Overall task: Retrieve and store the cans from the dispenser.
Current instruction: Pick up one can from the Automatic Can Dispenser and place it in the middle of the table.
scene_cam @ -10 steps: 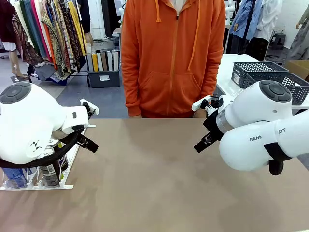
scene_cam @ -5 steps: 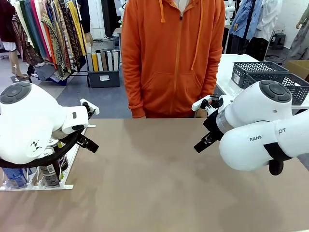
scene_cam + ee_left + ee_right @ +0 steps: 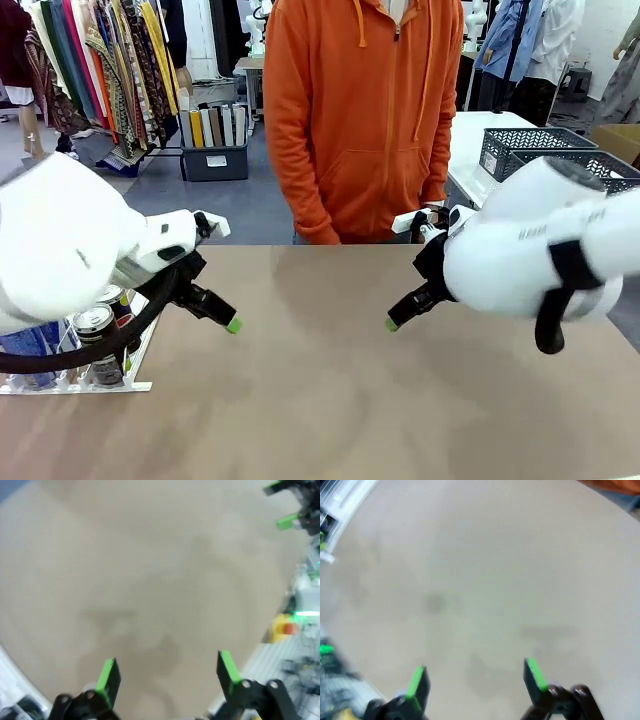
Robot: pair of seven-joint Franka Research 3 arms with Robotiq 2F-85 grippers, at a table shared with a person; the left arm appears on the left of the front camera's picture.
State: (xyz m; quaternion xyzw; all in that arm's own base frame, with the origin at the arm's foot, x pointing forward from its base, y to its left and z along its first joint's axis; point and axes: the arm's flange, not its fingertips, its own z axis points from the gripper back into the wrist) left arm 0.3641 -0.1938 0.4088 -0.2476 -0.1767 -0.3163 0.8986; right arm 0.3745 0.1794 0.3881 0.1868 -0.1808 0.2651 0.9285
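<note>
The dispenser (image 3: 80,386), a flat white rack, lies at the table's left edge, partly hidden behind my left arm. Cans stand in it: a silver-topped dark one (image 3: 95,322), another top behind it (image 3: 112,296), and a blue one (image 3: 28,340). My left gripper (image 3: 231,323) hangs over the bare table to the right of the rack. In the left wrist view this gripper (image 3: 167,675) is open with nothing between its green pads. My right gripper (image 3: 391,323) hovers right of centre. The right wrist view shows it (image 3: 476,677) open and empty, with the dispenser (image 3: 340,502) far off at the upper left.
A person in an orange hoodie (image 3: 365,110) stands at the far edge, one hand (image 3: 420,222) near the table behind my right arm. Dark grey lattice baskets (image 3: 530,150) sit on a white table at the back right. The brown tabletop (image 3: 320,400) between the grippers is bare.
Both arms have swung inward and turned, so the green fingertips now show over the table. The person has shifted to the right. Both grippers stay open.
</note>
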